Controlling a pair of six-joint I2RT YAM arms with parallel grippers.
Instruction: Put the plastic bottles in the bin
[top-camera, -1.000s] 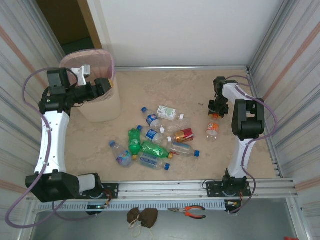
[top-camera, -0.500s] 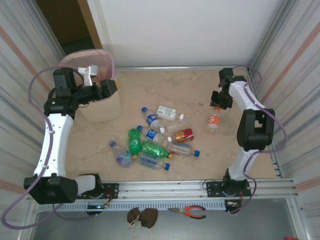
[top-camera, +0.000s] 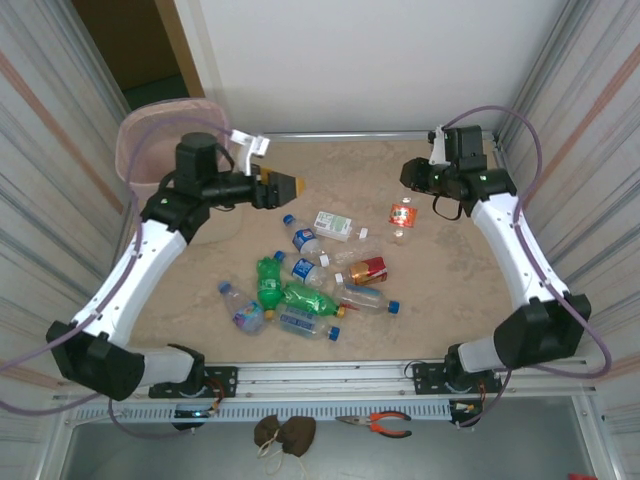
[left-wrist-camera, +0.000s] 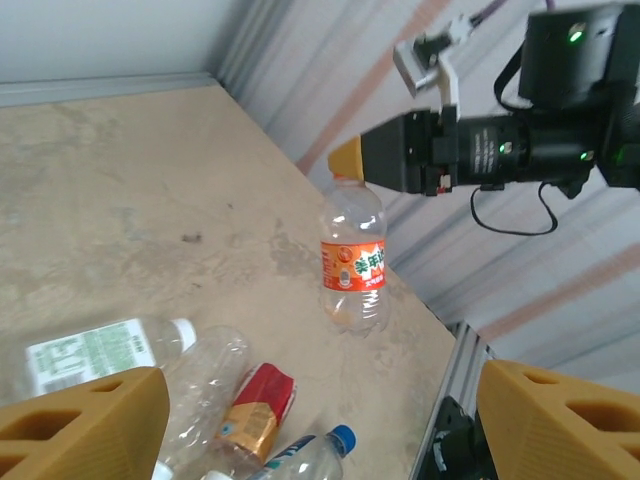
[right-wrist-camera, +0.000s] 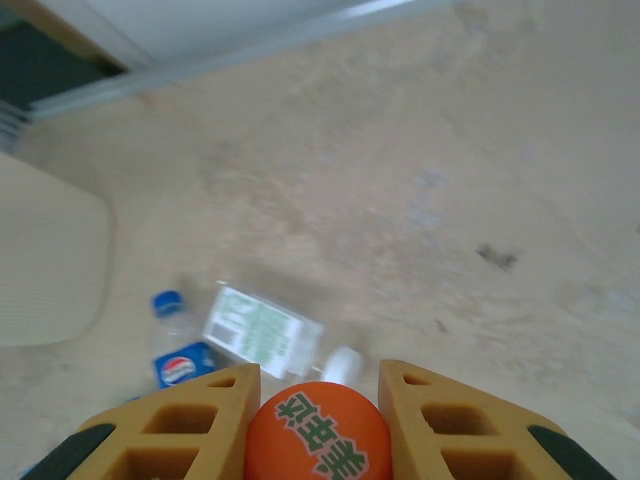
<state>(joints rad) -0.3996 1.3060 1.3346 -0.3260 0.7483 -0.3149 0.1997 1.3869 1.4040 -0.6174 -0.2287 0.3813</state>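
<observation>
Orange-capped clear plastic bottle (left-wrist-camera: 354, 262) with a red-orange label hangs upright from the right gripper (right-wrist-camera: 318, 412), jaws clenched on its cap. Green Chinese characters on the cap top; white characters on the label, too small to read. Its base is clear of the beige table (top-camera: 440, 300). Left gripper (top-camera: 287, 187) is released, orange fingers (left-wrist-camera: 130, 400) wide apart with nothing between them, over the table between the pale pink plastic bin (top-camera: 150, 125) and the pile of plastic bottles (top-camera: 310, 285). Pile lies mid-table, well apart from the bin: two green bottles, a red-labelled one, blue-capped clear ones. Flat clear bottle with a white-and-green label (right-wrist-camera: 262, 335): print blurred. Blue-labelled bottle (right-wrist-camera: 183, 368) beside it shows the round Pepsi logo, lower part cut off by the finger. Bin is partly hidden behind the left arm; contents can't be made out.
</observation>
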